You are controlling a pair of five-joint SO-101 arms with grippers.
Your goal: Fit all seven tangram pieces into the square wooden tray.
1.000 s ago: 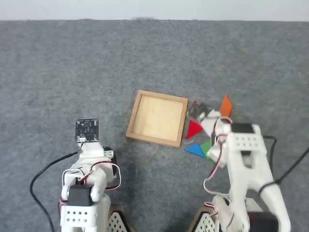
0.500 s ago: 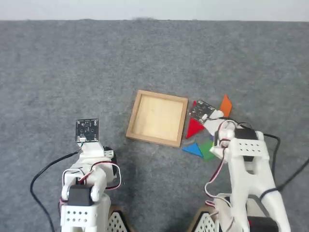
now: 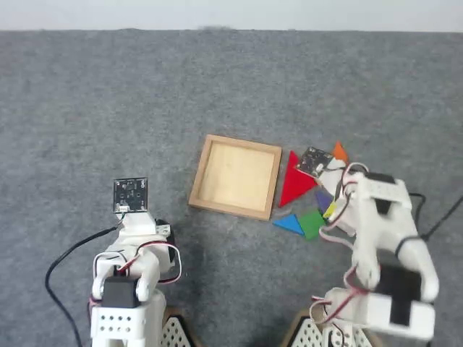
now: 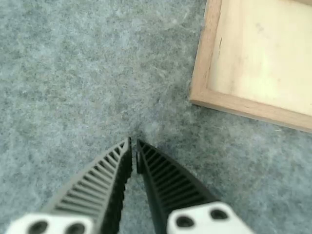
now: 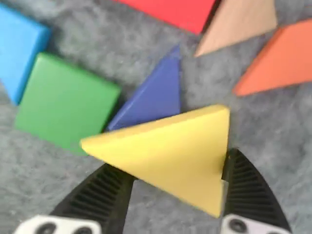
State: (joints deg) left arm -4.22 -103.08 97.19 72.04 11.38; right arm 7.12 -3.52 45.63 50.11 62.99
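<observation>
**A:** ok so what are the jaws doing?

**B:** the right gripper (image 5: 168,168) is clamped on the yellow triangle (image 5: 165,141), one finger on each side, and the piece sits tilted between them. The left gripper (image 4: 133,144) has its jaws almost together, just a sliver of a gap, with the tips pointing down at the grey mat (image 4: 73,73).

**A:** what's around the yellow one?

**B:** a dark blue triangle (image 5: 151,95) is right behind it, its tip poking out past the yellow edge. A green square (image 5: 63,107) is right up against that, and a light blue piece (image 5: 17,48) is just beside the green. Farther out there's a red triangle (image 5: 175,9), a bare wooden piece (image 5: 239,24) and an orange piece (image 5: 278,58), with the wooden one between the other two.

**A:** and the tray?

**B:** the square wooden tray (image 3: 199,173) is mid-mat. From above, the loose pieces all lie on the mat on the right arm's side of it, the red one just beside the rim. The left gripper is near a tray corner, not touching it.
</observation>
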